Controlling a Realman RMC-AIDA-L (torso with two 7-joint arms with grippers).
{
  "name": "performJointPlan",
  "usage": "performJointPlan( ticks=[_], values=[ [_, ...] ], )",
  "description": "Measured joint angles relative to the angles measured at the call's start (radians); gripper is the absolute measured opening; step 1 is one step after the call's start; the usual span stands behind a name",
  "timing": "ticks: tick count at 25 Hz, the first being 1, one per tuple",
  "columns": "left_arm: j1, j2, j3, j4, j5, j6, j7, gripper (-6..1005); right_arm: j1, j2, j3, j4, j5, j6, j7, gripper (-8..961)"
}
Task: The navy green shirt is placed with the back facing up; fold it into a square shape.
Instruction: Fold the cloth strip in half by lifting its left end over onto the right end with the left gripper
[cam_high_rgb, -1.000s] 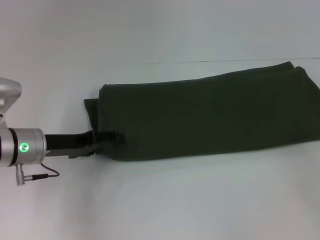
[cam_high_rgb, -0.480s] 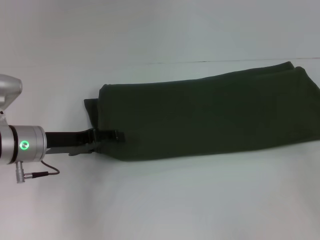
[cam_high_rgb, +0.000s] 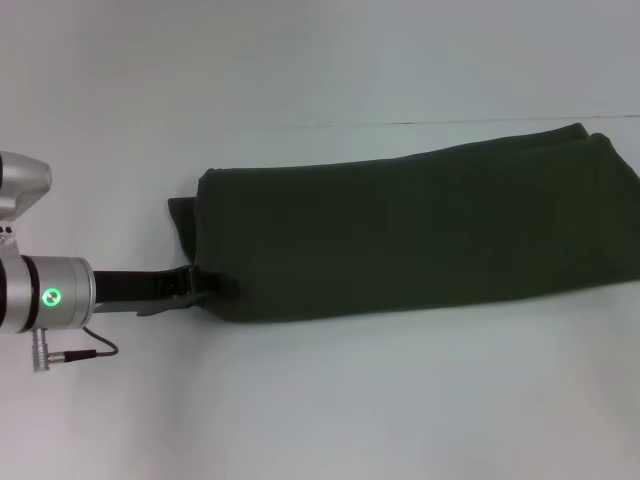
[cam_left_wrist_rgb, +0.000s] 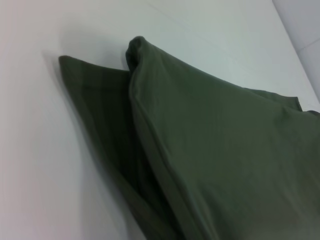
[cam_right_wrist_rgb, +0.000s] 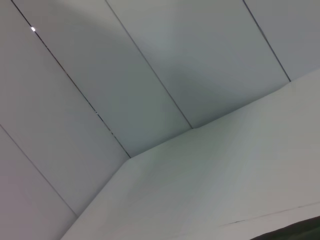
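The navy green shirt (cam_high_rgb: 420, 230) lies folded into a long band across the table, from the left quarter to the right edge of the head view. A lower layer sticks out at its left end (cam_left_wrist_rgb: 95, 100). My left gripper (cam_high_rgb: 212, 284) reaches in from the left at the band's near left corner. Its upper finger lies on top of the fabric and the lower one is under the edge, so it is closing on the shirt's corner. In the left wrist view the folded layers (cam_left_wrist_rgb: 215, 150) fill about half the frame. My right gripper does not show in any view.
The white table (cam_high_rgb: 330, 400) spreads in front of the shirt and to its left. A pale wall (cam_high_rgb: 320, 60) rises behind the table. The right wrist view shows wall panels (cam_right_wrist_rgb: 150, 75) and a sliver of the shirt (cam_right_wrist_rgb: 292, 234).
The left gripper's upper finger has come down onto the shirt's corner, narrowing the gap. The arm barely shifted. The shirt has not moved.
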Motion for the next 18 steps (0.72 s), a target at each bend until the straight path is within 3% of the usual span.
performJointPlan(
  ticks=[6, 11, 14, 18],
  values=[
    [0.010, 0.003, -0.005, 0.004, 0.000, -0.006, -0.003, 458, 0.000, 0.000, 0.001, 0.000, 0.000, 0.001, -0.001, 900],
    [0.041, 0.000, -0.008, 0.044, -0.003, -0.002, -0.010, 221, 0.004, 0.004, 0.002, 0.005, 0.000, 0.002, -0.004, 900],
    [0.058, 0.000, -0.009, 0.058, -0.008, 0.000, -0.011, 28, 0.008, 0.007, 0.002, 0.008, 0.001, 0.005, -0.005, 899],
    [0.078, 0.007, -0.011, 0.068, -0.008, 0.000, -0.011, 27, 0.013, 0.019, 0.002, 0.008, 0.013, 0.006, -0.007, 899]
  ],
)
